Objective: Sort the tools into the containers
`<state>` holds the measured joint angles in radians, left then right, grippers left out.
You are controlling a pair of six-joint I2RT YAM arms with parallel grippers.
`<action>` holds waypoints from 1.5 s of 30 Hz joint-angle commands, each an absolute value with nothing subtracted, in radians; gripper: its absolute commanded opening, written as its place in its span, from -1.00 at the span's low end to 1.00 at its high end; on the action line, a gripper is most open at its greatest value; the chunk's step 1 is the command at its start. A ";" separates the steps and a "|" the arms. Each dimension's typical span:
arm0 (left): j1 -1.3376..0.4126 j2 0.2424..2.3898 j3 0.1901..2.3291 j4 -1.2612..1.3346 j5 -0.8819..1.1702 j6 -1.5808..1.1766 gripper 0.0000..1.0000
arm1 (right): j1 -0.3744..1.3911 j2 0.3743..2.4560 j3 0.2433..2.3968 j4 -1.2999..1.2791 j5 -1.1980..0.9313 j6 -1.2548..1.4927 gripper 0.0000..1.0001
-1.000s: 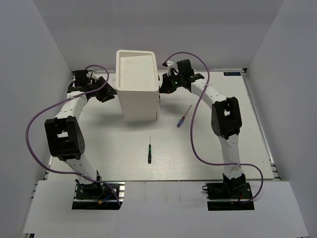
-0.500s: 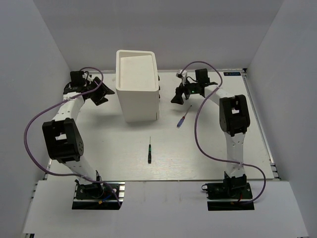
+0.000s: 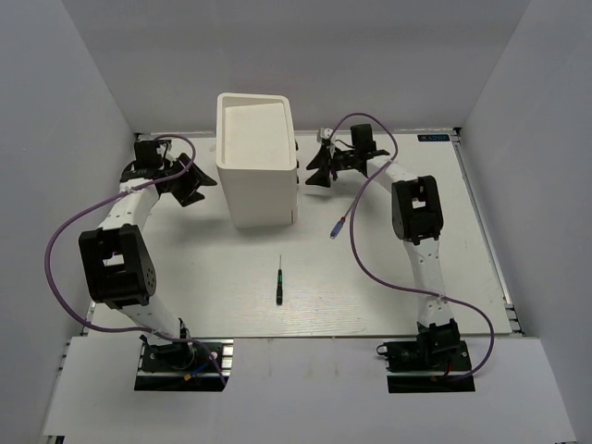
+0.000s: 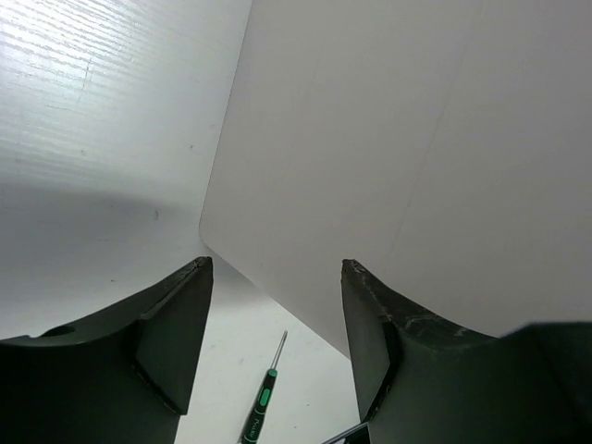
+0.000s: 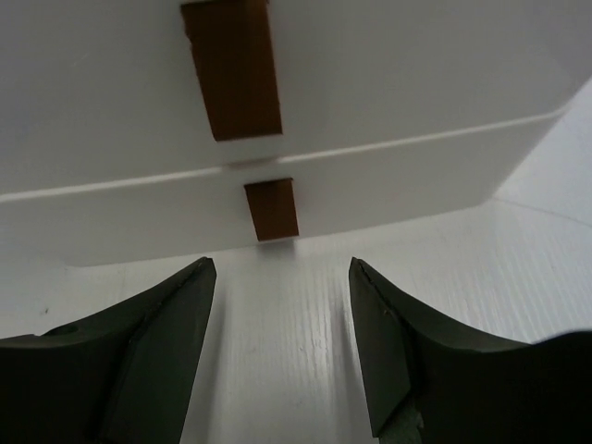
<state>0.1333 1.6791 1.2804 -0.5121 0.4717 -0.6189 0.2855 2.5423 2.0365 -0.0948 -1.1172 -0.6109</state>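
1. R hand (image 3: 313, 171) is hovering just beside the drawer side of the cabinet (image 3: 257, 176), fingers apart and gripping nothing. It's prob. lining up w/ a knob to pull a drawer open.
2. L hand (image 3: 199, 181) is sitting near the opposite cabinet wall, fingers also apart and carrying nothing. Judging it's waiting there to brace the cabinet vs. sliding during a pull.
3. R wrist view is showing 2 drawer fronts, upper drawer (image 5: 416, 74) and lower drawer (image 5: 398, 180), both looking shut. Each is carrying 1 brown knob, upper knob (image 5: 230, 69) and lower knob (image 5: 271, 210), so 2 knobs.
4. Only 2 tools are lying on the table (image 3: 416, 277). The black screwdriver (image 3: 278, 282) is lying in front of the cabinet, well apart from both hands. The blue/red screwdriver (image 3: 339, 225) is lying to the cabinet's right, near the R arm.
5. No other tools are showing; can't tell whether they're sitting inside drawers.
6. Judging the sorting is partway: 2 screwdrivers are waiting, and a drawer needs opening first.
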 commanded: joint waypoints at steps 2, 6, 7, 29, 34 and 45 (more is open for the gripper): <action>0.118 1.638 1.272 -0.503 0.488 -0.614 0.35 | 0.295 2.548 2.056 -0.026 -1.213 -0.612 0.31; 0.118 1.660 1.281 -0.492 0.497 -0.623 0.35 | 0.305 2.551 2.048 -0.009 -1.220 -0.592 0.31; 0.118 1.660 1.290 -0.492 0.497 -0.623 0.35 | 0.308 2.554 2.051 -0.012 -1.213 -0.594 0.31; 0.118 1.671 1.290 -0.492 0.506 -0.632 0.35 | 0.357 2.646 2.168 0.028 -1.203 -0.561 -0.05; 0.118 1.661 1.281 -0.492 0.506 -0.632 0.35 | 0.353 2.608 2.112 0.095 -1.184 -0.531 -0.45; 0.109 1.618 1.232 -0.472 0.515 -0.623 0.35 | 0.325 2.439 1.830 0.227 -1.056 -0.491 -1.00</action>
<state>0.1211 1.6791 1.2480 -0.4881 0.4889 -0.6357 0.3389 2.5309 1.9045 0.1692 -1.1114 -0.5072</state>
